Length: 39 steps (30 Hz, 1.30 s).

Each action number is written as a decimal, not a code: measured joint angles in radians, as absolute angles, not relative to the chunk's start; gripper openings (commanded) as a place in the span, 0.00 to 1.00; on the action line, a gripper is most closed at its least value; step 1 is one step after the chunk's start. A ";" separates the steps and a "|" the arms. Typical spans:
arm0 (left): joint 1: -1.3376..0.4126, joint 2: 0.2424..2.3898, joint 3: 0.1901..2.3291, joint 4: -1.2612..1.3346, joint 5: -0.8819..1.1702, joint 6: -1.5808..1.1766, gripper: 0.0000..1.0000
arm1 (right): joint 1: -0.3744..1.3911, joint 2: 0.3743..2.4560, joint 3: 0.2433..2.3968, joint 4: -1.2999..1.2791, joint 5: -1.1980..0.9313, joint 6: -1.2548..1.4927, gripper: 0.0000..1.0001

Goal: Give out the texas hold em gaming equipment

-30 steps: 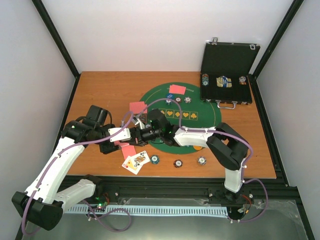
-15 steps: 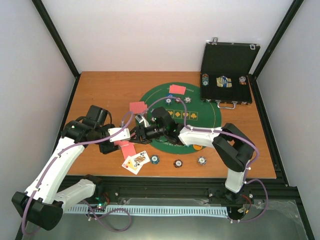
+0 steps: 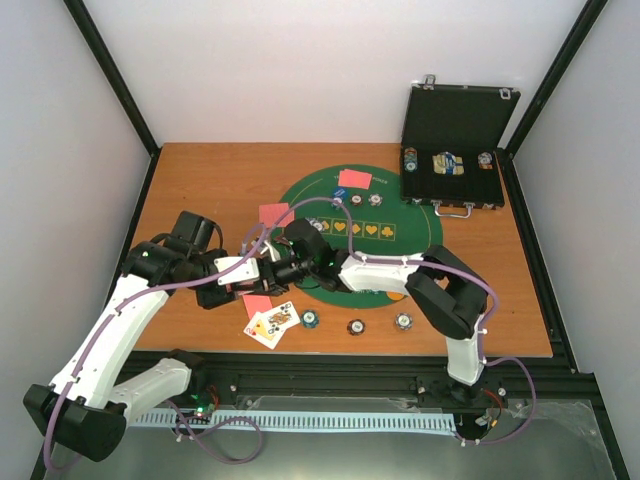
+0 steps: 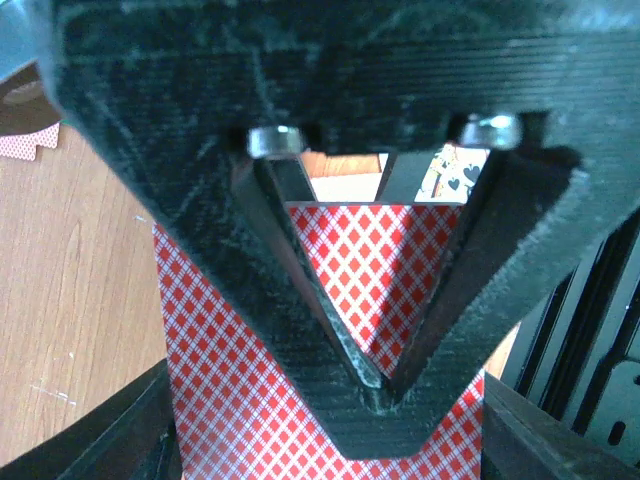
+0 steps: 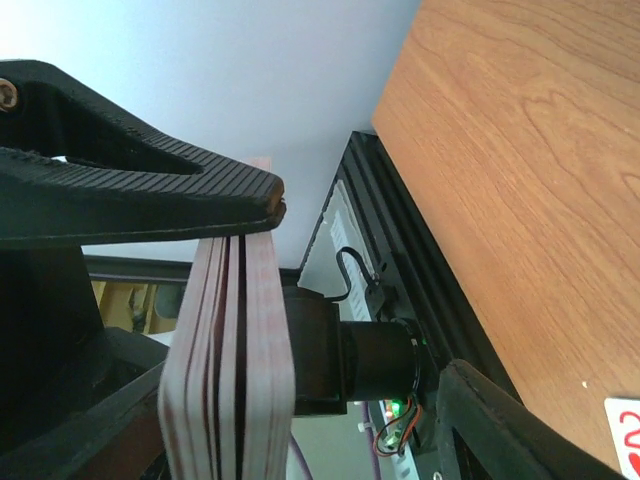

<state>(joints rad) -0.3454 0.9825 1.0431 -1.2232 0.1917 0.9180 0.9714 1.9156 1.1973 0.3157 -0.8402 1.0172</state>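
Wooden table (image 3: pixel 200 180), green mat (image 3: pixel 410 215) at its middle: from above you see dealt cards (image 3: pixel 355 179) at the mat's far and left edges and chips (image 3: pixel 356 326) along the near edge — more sit in the case (image 3: pixel 455 130), far right. Left wrist: your left gripper (image 4: pixel 375 388) is clamped on the deck (image 4: pixel 230 400). Right wrist: your right gripper (image 5: pixel 360 290) stands parted, one finger touching the deck's edge — dealing looks roughly half done, by my judgement.
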 measured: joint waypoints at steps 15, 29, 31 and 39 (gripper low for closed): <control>-0.345 0.979 1.042 -1.227 0.191 0.920 0.28 | 0.944 1.915 1.148 0.426 -0.888 1.061 0.50; -0.345 0.979 1.042 -1.228 0.196 0.920 0.28 | 0.908 1.850 1.084 0.414 -0.876 1.028 0.36; -0.345 0.979 1.042 -1.229 0.195 0.921 0.28 | 0.908 1.842 1.084 0.406 -0.874 1.017 0.31; -0.345 0.979 1.042 -1.230 0.194 0.921 0.28 | 0.903 1.801 1.079 0.338 -0.850 0.981 0.33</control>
<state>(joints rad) -0.3454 0.9791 1.0424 -1.2301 0.1944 0.9211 0.9028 1.8008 1.0786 0.3378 -0.8501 0.9810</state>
